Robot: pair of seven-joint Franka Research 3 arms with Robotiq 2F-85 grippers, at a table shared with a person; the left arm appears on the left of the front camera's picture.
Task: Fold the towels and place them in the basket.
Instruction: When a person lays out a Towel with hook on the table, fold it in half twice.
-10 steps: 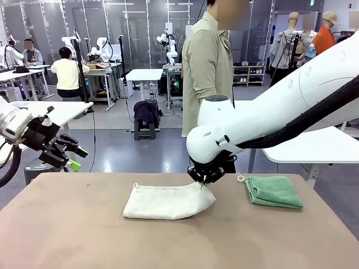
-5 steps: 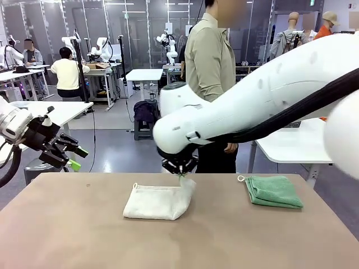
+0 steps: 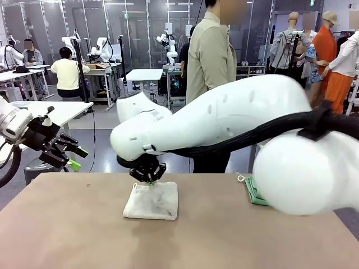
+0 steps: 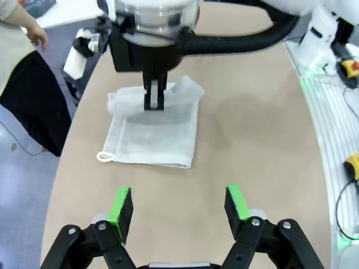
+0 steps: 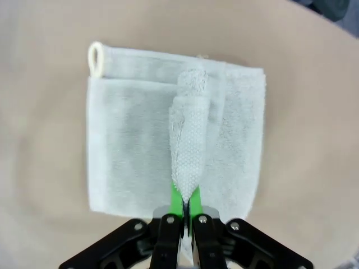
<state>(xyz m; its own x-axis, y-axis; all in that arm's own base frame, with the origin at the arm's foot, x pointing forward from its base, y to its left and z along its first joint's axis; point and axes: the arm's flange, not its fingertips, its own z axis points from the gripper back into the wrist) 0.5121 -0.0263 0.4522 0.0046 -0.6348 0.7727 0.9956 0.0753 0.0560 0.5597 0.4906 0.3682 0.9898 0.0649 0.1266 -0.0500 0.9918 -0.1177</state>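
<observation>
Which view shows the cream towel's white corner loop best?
The right wrist view: the loop lies flat, unobstructed, on the cream towel. The left wrist view shows it smaller; in the front view it's barely discernible.

my right gripper (image 5: 184, 208) has its green pads (image 5: 176, 197) pinched tight on a raised fold of the cream-white towel (image 5: 134, 145); the fold rises as a narrow ridge from my fingertips towards the towel's far edge; the rest lies flat on the tan table (image 5: 45, 224); a small loop (image 5: 96, 58) sits at its far left corner
</observation>
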